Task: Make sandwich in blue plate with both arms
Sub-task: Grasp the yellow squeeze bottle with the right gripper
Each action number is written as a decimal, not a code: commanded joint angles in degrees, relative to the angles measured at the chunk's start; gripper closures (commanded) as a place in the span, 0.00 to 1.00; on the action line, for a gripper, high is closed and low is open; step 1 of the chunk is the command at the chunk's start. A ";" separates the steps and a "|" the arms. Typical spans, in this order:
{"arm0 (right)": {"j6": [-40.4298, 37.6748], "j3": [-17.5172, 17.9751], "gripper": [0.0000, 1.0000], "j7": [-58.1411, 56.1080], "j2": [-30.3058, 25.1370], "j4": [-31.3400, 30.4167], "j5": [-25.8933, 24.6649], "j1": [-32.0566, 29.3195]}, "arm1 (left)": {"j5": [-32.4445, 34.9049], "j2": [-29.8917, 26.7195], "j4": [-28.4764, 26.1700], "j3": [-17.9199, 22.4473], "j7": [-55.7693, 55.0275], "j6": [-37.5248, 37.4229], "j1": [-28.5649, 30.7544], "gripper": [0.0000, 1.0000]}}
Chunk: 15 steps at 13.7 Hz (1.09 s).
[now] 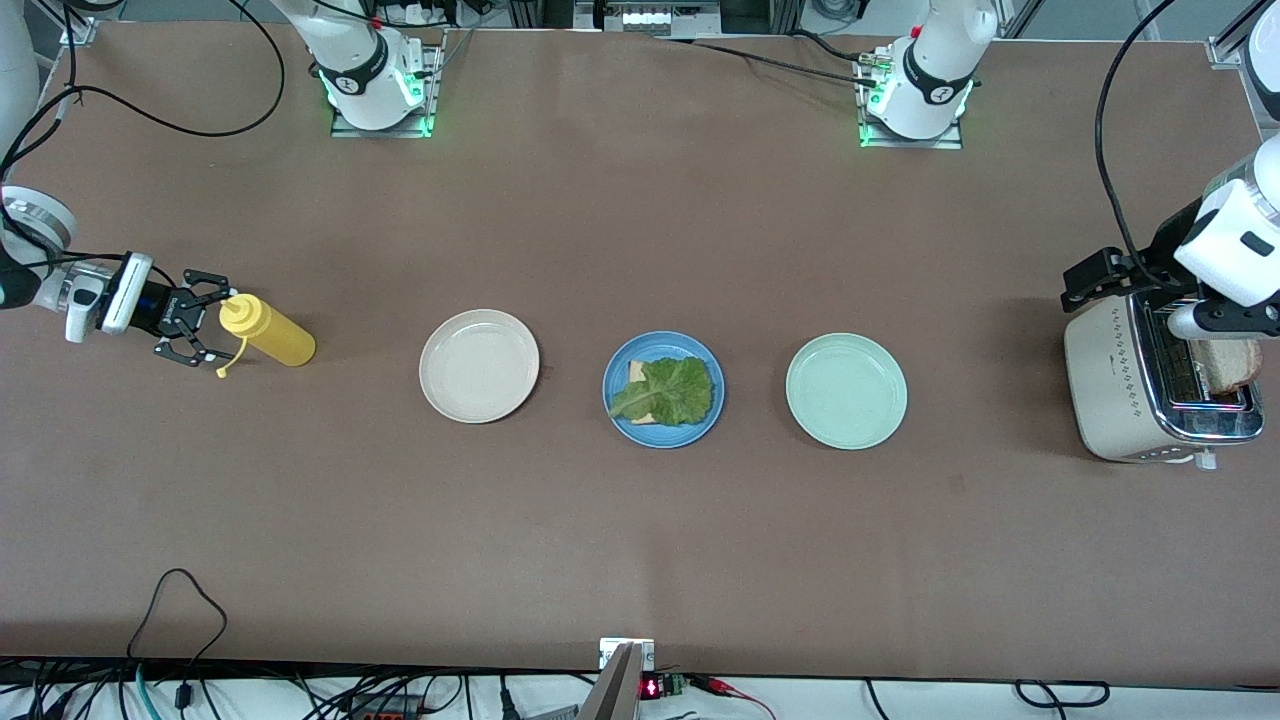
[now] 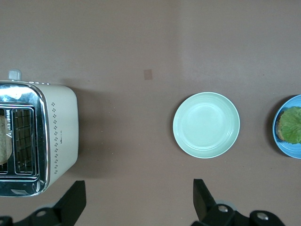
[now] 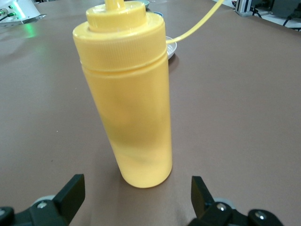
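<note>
No readable text, perhaps blurred toaster point(image 1: 1120, 390) markings

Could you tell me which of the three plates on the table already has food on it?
The blue plate, the middle one, holds bread and a lettuce leaf; the cream plate and pale green plate are bare.

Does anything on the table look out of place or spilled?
Nothing is spilled or damaged. The yellow bottle stands upright, its cap strap hanging loose, at the right arm's end. On the blue plate the lettuce lies crooked, overhanging the bread. A slice sticks out of the toaster.
</note>
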 commanded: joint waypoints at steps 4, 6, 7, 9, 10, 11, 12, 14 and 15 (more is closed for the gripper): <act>-1.27 3.72 0.00 -1.26 0.75 0.87 1.60 -0.88 | -0.63 -0.64 0.11 -0.13 -0.28 -0.74 0.28 0.00; -1.18 4.94 0.00 -0.91 1.02 0.87 1.87 -0.79 | -0.63 -0.64 0.11 -0.13 -0.28 -0.74 0.28 0.00; -0.92 5.30 0.00 -0.91 1.28 0.87 2.48 -0.79 | -0.63 -0.64 0.11 -0.13 -0.28 -0.74 0.28 0.00; -0.39 6.53 0.00 -0.82 1.90 0.79 3.27 -0.44 | -0.63 -0.64 0.11 -0.13 -0.28 -0.74 0.28 0.00; -0.13 6.97 0.00 -0.74 1.90 0.79 3.62 -0.18 | -0.63 -0.64 0.11 -0.13 -0.28 -0.74 0.28 0.00; 1.00 7.15 0.00 -0.65 1.98 0.61 3.89 0.08 | -0.63 -0.64 0.11 -0.13 -0.28 -0.74 0.37 0.00; 1.97 7.24 0.00 -0.65 1.99 0.52 3.89 0.26 | -0.63 -0.64 0.11 -0.13 -0.28 -0.74 0.37 0.00; 2.77 7.50 0.05 -0.21 1.90 0.52 3.89 0.88 | -0.45 -0.64 0.11 -0.13 -0.10 -0.74 0.28 0.00; 3.29 7.50 0.35 0.23 1.90 0.52 3.89 0.96 | -0.45 -0.64 0.11 -0.13 -0.10 -0.74 0.28 0.00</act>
